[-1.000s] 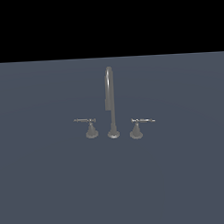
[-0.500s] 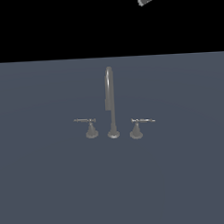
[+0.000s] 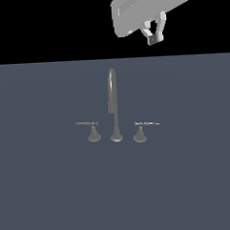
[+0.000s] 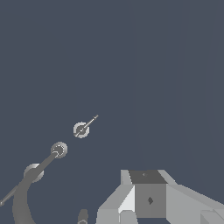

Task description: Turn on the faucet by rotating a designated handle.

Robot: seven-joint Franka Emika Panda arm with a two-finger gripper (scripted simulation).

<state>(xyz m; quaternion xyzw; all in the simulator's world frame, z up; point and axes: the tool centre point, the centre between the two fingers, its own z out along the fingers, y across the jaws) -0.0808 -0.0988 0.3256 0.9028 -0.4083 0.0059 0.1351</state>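
Exterior view: end effector (image 3: 155, 34) hangs high above the worktop (image 3: 45, 197), fingers only slightly parted, holding nothing. Faucet (image 3: 113, 105) sits mid-worktop; the handle (image 3: 145, 125) is on the exterior view's right of the spout, lever pointing outward.

Wrist view: handle (image 4: 84, 127) well apart from the end effector (image 4: 148, 197) — descend, align over the lever tip, push sideways, avoid the spout.

Pale grey, blocky arm (image 3: 144, 8); its pincer (image 3: 156, 32) fingers seemingly end in dark pads.
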